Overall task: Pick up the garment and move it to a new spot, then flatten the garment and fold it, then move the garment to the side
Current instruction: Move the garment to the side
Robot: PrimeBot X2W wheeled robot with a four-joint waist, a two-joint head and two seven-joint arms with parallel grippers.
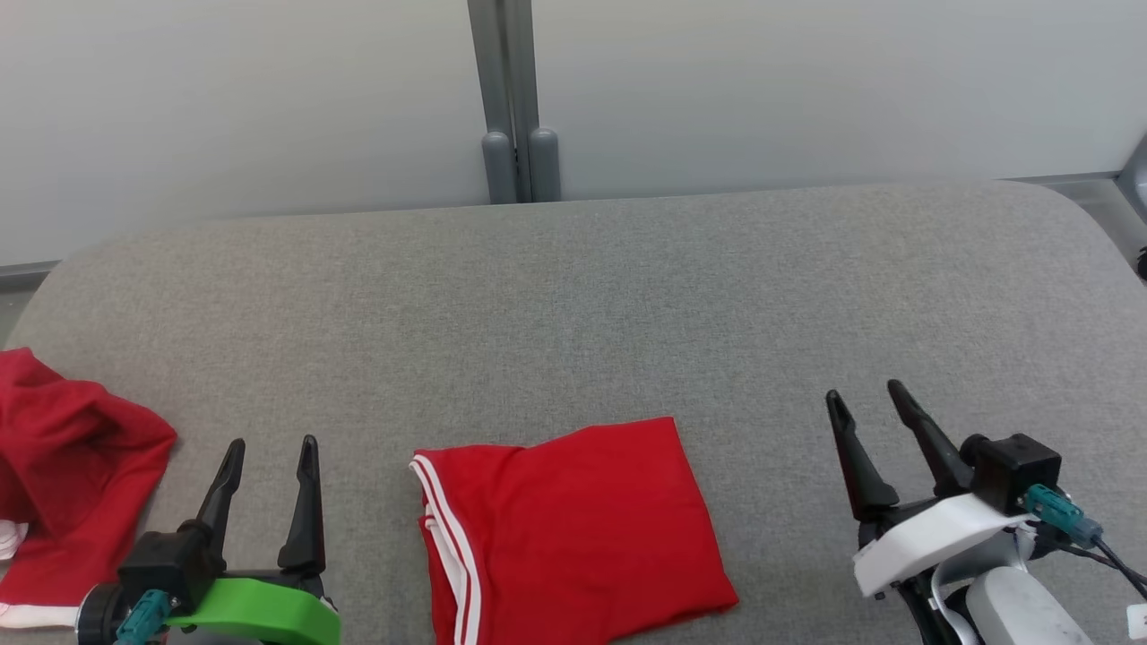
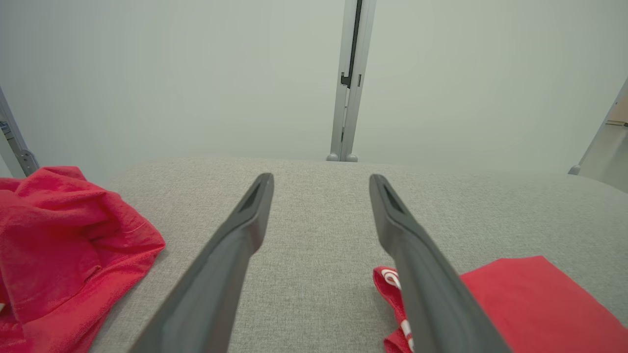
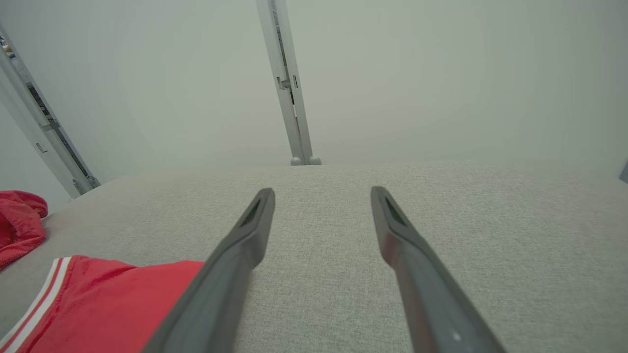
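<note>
ok so head cam: folded red garment [image 1: 569,528] sits bottom centre of the frame, flat on the grey padded surface [image 1: 573,296]. It's roughly a rectangle w/ a white double stripe down its left edge, and its bottom edge is cut off by the frame.

Left gripper [image 1: 272,442] is lower left, green bracket at the wrist. Its fingers are spread apart and point up the frame, tips over bare grey fabric. It's btwn the folded piece and a crumpled red cloth [image 1: 72,475] bunched at the far left edge, which has a bit of white trim low down. The gripper is clear of both.

Right gripper [image 1: 865,391] is lower right, white bracket, teal plug on the side. Its fingers are also spread wide, leaning a bit toward upper left, w/ only grey surface btwn them. It's well apart from the garment's right edge.

Left wrist cam: both fingers are splayed. The garment's striped corner peeks out lower right behind the right-hand finger, and the crumpled cloth is on the left side.

Right wrist cam: same deal, fingers wide. The garment is in the lower left corner w/ stripes showing, crumpled cloth further up the left edge.

Back of the head cam frame = pale wall w/ a grey post [image 1: 515,98] top centre.
</note>
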